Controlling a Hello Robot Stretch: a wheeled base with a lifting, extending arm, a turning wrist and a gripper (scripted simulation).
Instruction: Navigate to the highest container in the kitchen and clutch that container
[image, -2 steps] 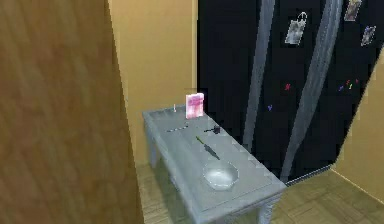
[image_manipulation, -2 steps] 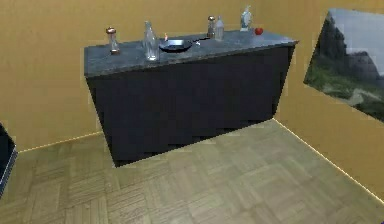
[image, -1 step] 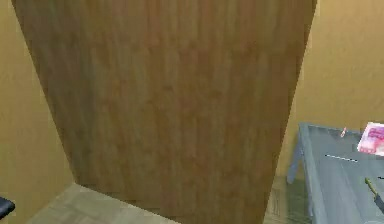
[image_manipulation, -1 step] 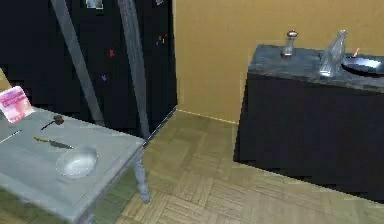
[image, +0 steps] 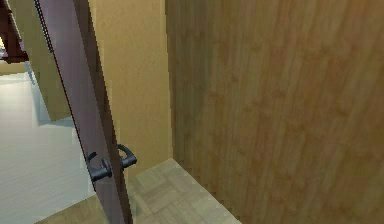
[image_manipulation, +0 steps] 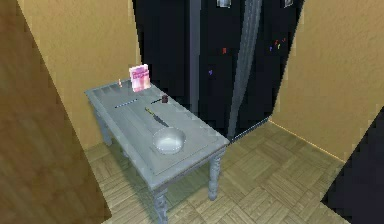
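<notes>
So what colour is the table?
The table is pale blue-grey; it shows best in the arm side view.

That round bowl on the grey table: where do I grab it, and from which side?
Probably the rim of the bowl, coming down from above. It sits upright and open on the table, low and round, so its sides offer little to hold. The pink box stands well clear at the far end.

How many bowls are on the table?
1. The bowl sits on the grey table, toward the end away from the pink box. Nothing on the table looks big enough to hide another.
</notes>
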